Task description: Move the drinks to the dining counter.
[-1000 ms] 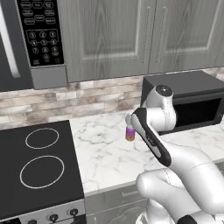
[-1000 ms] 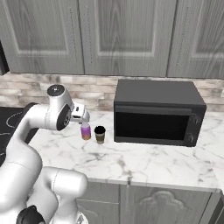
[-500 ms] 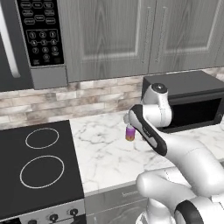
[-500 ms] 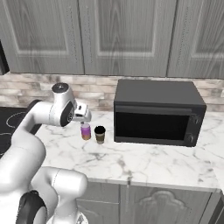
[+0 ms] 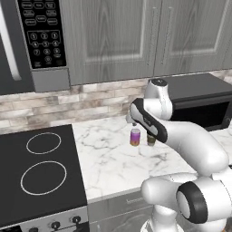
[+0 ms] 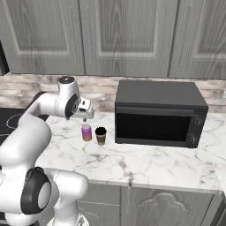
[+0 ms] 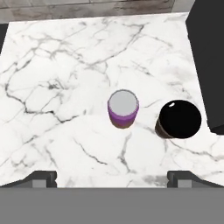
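Two drinks upright at mid-frame on the white grey-veined marble counter (image 6: 145, 163): small can (image 7: 123, 108), purple fading to orange with silver top, and just right of it, close but apart, brown cup (image 7: 178, 120) with black lid. Black microwave (image 6: 159, 113) right of the cup in the right base view; black stove top (image 5: 36, 176) at lower left of the left base view. Tool (image 7: 111, 176) poised above the can, fingers spread wide, holding nothing. Dining counter out of frame.

Best approach, by judgement: straight down, centred on the can, fingertips (image 7: 42, 176) astride its sides, with care for the narrow gap to the cup; firm close below the rim, then vertical lift.

No brand or label legible on either drink; keypad word labels on the upper-left panel (image 5: 43, 31) too small to read.
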{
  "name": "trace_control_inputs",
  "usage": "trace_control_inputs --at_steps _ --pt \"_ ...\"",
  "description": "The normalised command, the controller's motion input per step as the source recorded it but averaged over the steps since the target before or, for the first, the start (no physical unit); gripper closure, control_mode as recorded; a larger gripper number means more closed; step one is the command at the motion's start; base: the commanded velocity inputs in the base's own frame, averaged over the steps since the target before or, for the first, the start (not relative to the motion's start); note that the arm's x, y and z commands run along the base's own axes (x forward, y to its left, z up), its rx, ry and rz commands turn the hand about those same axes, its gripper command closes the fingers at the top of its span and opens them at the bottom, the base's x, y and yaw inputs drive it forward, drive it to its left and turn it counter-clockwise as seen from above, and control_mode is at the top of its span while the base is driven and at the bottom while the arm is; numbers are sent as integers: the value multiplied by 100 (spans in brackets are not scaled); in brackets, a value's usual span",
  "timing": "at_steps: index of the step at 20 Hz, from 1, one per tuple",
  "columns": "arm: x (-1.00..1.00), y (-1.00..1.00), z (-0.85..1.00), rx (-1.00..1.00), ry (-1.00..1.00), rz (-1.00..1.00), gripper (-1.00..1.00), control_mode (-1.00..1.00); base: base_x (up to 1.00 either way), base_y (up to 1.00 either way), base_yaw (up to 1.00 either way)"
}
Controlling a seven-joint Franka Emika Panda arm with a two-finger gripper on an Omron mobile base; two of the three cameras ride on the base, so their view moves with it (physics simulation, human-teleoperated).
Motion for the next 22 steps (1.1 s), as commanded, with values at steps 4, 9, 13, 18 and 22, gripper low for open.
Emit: trace_control_inputs --at_steps 4,9,13,18,22 --pt "0 0 -5 0 0 0 -100 -100 0 0 0" --pt "0 0 -20 0 0 0 -100 -100 0 0 0" --pt "0 0 -18 0 0 0 -100 -100 0 0 0" --pt "0 0 -23 0 2 0 -100 -100 0 0 0" --pt "1 0 -4 0 0 0 -100 -100 0 0 0"
